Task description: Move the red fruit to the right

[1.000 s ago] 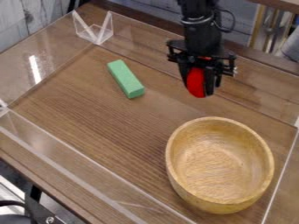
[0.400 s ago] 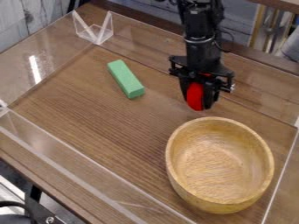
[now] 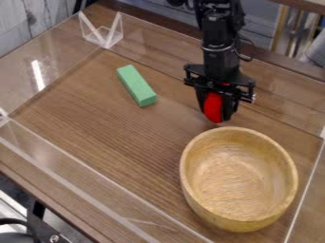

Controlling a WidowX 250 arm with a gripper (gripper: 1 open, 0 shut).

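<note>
1. The end effector points straight down, its jaws closed on the red fruit, which shows between them.
2. The fruit sits just behind the wooden bowl, close above the desk; whether it touches the surface cannot be told.
3. The green block lies well to the bowl's upper left, clear of the arm.
4. Risk: released while above the desk, the rounded fruit would probably roll, perhaps against the bowl's rim.
5. Risk: the bowl is near, so any drift toward it could knock its wall and shift it.
6. Risk: pressing lower could jam the fruit into the desk and squeeze it out sideways.
</note>
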